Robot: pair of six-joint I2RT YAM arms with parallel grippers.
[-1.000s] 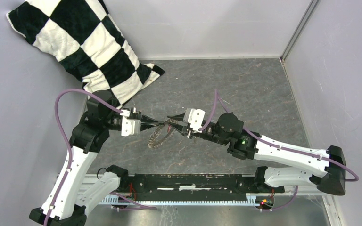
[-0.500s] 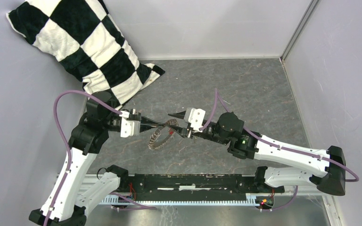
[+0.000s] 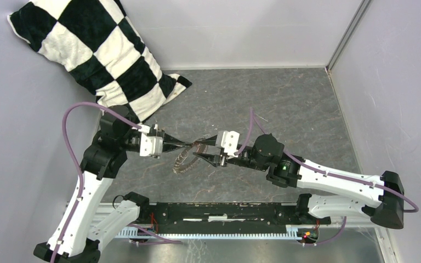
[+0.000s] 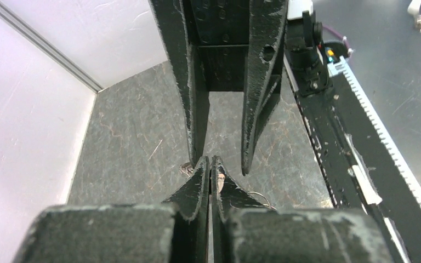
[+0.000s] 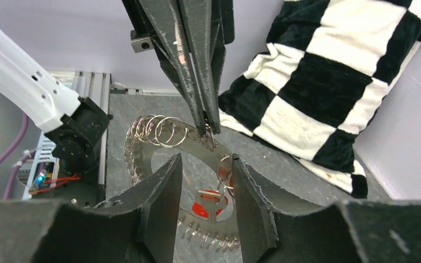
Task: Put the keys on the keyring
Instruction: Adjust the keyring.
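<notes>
Silver keyring (image 3: 185,160) hangs over the middle of the tabletop (image 3: 285,109), your left gripper (image 3: 188,145) clenched on it, seemingly presenting it; right gripper (image 3: 197,150) faces it, jaws spread, empty; key unclear, so locate and grip it before threading.

White arm links (image 3: 334,178) with black joints, purple cables (image 3: 87,104), scuffed black fingers (image 5: 161,203)

Left gripper (image 4: 209,165) tight — right gripper (image 5: 206,160) agape.
</notes>
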